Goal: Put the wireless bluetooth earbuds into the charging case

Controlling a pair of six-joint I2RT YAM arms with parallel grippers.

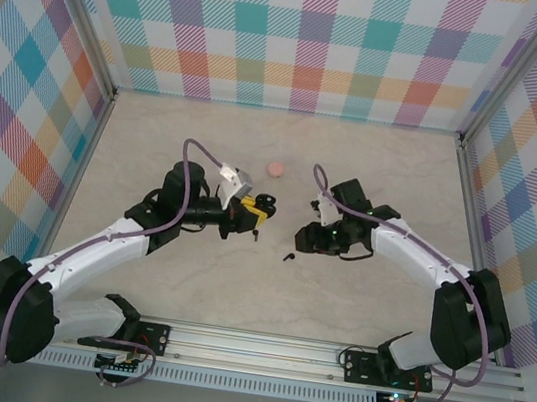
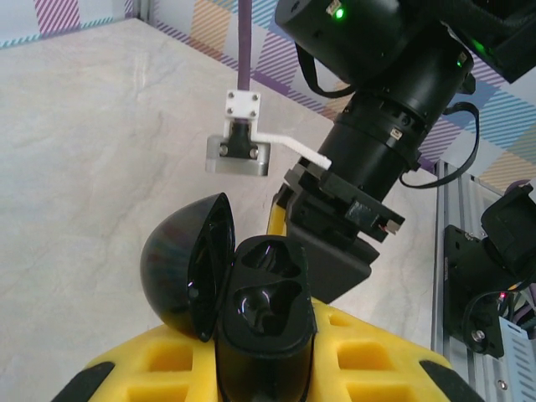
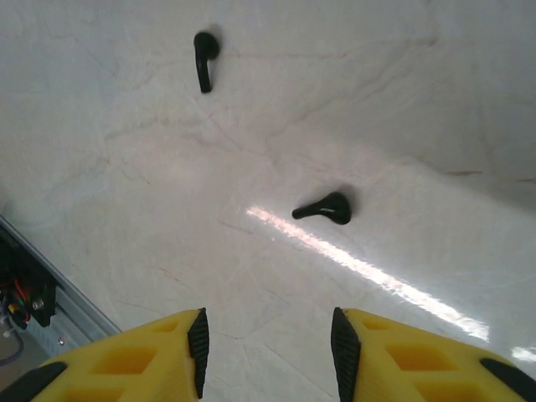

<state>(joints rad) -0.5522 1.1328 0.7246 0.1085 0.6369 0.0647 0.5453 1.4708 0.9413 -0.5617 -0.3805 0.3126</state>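
Left pincer [image 1: 255, 211] is clamping the open black charging case [image 2: 264, 310], sockets looking empty, while right pincer [image 3: 268, 335] is hovering wide open, gripping nothing, over a black earbud [image 3: 327, 207] and a second black earbud [image 3: 203, 57] lying loose on the surface [image 3: 126, 184], so nothing inserted yet.

On the table [image 1: 364, 306] we find the left gripper [image 1: 257, 211] at 9 o'clock of the right gripper [image 1: 303, 238]. The open charging case [image 2: 266, 306] sits between the left gripper's fingers, its lid [image 2: 180, 268] at 9 o'clock. A round case [image 1: 276, 168] lies at 12 o'clock, behind both. Ahead of the right gripper lies the near earbud [image 3: 325, 208], with the far earbud [image 3: 205, 57] at 11 o'clock, apart.
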